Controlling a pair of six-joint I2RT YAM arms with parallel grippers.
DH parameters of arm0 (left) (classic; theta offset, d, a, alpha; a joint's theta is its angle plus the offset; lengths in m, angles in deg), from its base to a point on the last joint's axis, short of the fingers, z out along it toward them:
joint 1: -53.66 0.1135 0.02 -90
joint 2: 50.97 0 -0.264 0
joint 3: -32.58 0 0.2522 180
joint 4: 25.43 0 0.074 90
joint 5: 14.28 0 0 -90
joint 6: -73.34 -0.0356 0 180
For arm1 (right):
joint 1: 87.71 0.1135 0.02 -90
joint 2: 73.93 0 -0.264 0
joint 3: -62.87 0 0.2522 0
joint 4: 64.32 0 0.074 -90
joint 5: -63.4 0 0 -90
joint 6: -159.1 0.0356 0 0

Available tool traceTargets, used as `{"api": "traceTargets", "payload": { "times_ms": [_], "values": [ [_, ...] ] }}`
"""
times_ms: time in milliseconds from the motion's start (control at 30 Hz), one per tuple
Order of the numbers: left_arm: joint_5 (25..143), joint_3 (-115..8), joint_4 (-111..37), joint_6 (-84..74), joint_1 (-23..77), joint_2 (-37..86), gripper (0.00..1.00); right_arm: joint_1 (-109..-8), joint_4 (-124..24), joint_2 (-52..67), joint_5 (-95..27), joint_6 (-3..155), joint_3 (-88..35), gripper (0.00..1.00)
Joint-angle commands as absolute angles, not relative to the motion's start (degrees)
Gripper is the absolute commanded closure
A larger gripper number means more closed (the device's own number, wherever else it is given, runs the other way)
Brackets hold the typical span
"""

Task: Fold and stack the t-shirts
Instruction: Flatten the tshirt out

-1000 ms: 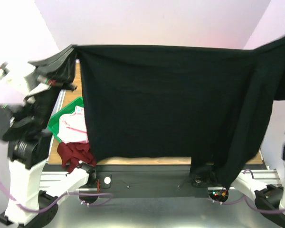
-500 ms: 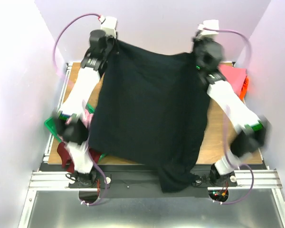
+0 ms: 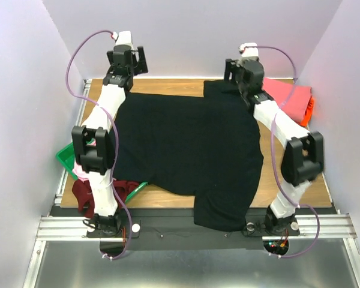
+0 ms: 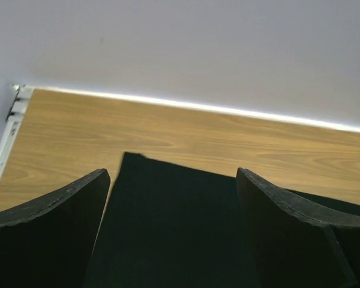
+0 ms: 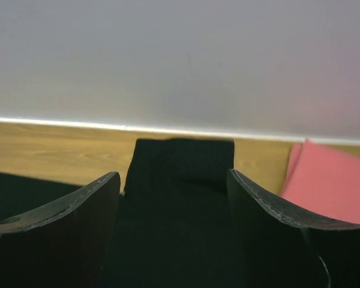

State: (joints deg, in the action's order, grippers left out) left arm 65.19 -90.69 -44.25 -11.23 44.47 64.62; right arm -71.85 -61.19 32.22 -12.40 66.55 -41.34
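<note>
The large black t-shirt (image 3: 186, 144) lies spread flat on the table, its near end hanging over the front edge. My left gripper (image 3: 127, 63) hovers open at the shirt's far left corner; in the left wrist view that corner (image 4: 168, 210) lies loose below the spread fingers (image 4: 60, 204). My right gripper (image 3: 243, 72) stands open over the far right corner (image 5: 180, 162), holding nothing. A coral-pink t-shirt (image 3: 288, 99) with an orange one (image 3: 311, 109) under it lies at the back right. A dark maroon t-shirt (image 3: 84, 195) sits at the front left.
A green tray (image 3: 66, 157) at the left edge holds a light pink cloth (image 3: 78, 171), partly hidden by my left arm. The back wall rises just beyond both grippers. The coral-pink shirt (image 5: 330, 180) lies close to the right of my right gripper.
The black t-shirt, held up stretched between both grippers, has come down flat onto the table. Both grippers swung to the far edge, opened and let it go.
</note>
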Motion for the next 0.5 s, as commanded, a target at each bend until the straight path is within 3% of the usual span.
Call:
{"api": "traceTargets", "payload": {
  "times_ms": [0, 200, 467],
  "values": [
    [67.6, -87.3, -33.2, -8.5, 40.9, 57.0, 0.01, -71.8, -65.1, 21.4, -10.4, 76.7, -28.9, 0.23],
    [71.8, -72.4, -29.1, -6.1, 35.6, 54.4, 0.01, -71.8, -64.8, 11.7, -12.9, 86.0, -11.7, 0.23],
    [78.1, -57.0, -19.1, -4.1, 31.6, 53.2, 0.02, -71.8, -64.7, 13.3, -17.7, 91.9, -0.6, 0.22]
  ]
}}
